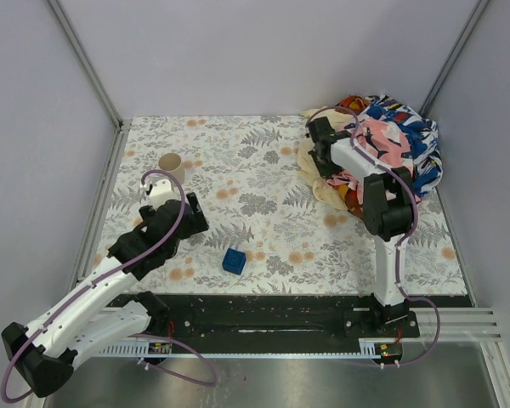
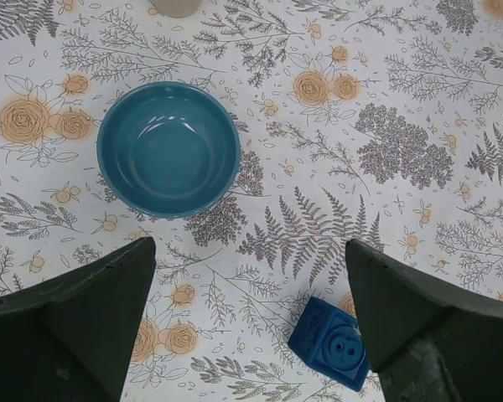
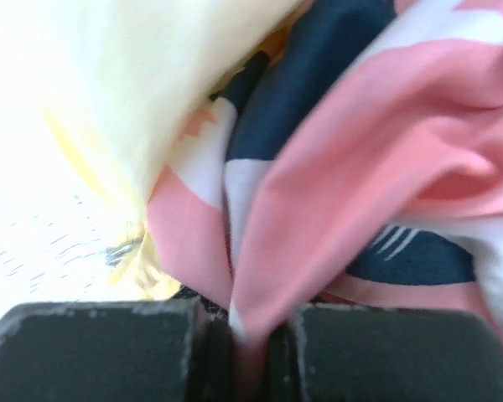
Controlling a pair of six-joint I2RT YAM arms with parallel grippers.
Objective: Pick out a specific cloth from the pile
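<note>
Right gripper (image 1: 321, 153) sits low at the 9 o'clock edge of the pile (image 1: 391, 149), which fills the table's far right corner against the wall rails. From above I cannot tell how its jaws stand, nor pick out the mustard cloth among the folds. A cream cloth (image 1: 316, 180) spills from the pile toward 7 o'clock. The left gripper (image 1: 189, 217) hangs well apart over the near left of the table (image 1: 263, 170), with a blue cube (image 1: 234, 260) just beside it at 4 o'clock and a beige cup (image 1: 171, 163) at 11 o'clock.

On the left wrist view, the left gripper is spread wide and holds nothing. A teal bowl (image 2: 168, 149) lies ahead at 11 o'clock, and the cube is near the right finger.

On the right wrist view, the right fingers (image 3: 92, 352) are pressed nearly together on a fold of pink cloth (image 3: 335, 184), not the wanted piece. A yellow-orange sliver (image 3: 147, 272) at 8 o'clock, under the cream cloth, may be the mustard cloth; blur leaves that unsure.

The sound course, I judge, is to draw the pink fold aside toward 3 o'clock, let go, then re-grip on the yellow edge alone. Open table lies toward 9 o'clock for pulling it out; the walls at 12 and 3 o'clock leave little room.
</note>
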